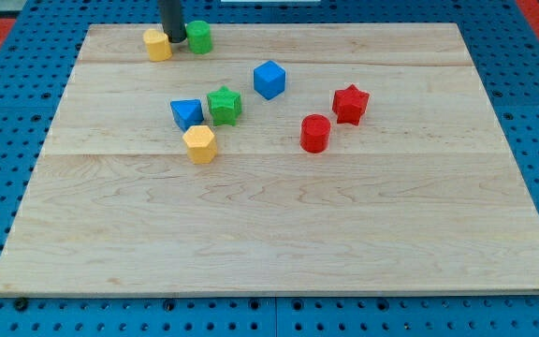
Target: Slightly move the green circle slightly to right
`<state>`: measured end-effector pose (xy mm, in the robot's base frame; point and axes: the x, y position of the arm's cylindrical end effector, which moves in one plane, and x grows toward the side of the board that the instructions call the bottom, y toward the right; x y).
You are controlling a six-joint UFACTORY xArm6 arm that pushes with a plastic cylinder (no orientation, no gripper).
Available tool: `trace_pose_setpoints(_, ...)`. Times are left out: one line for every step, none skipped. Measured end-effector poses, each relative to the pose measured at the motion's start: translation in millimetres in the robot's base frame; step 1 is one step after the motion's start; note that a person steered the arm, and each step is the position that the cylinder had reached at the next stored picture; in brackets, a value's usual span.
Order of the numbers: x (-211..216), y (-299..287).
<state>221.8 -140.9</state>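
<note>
My tip [173, 38] near the table's top edge toward its top-left corner, bare rod clamping nothing, green circle [199, 36] touching its right side, yellow block [157, 44] just left.

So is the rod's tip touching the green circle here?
Cannot tell. In the camera view my tip sits between the yellow block and the green circle, right at the circle's left edge, with no plain gap or contact visible.

Pale wooden board [279, 243], blue pegboard surround [7, 112]
</note>
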Motion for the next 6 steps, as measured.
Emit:
trace_pose_setpoints(-18,-28)
trace_pose_setpoints(-30,-39)
trace_pose_setpoints(-30,4)
trace_pose_setpoints(-29,52)
trace_pose_setpoints(-14,90)
trace_pose_setpoints(0,120)
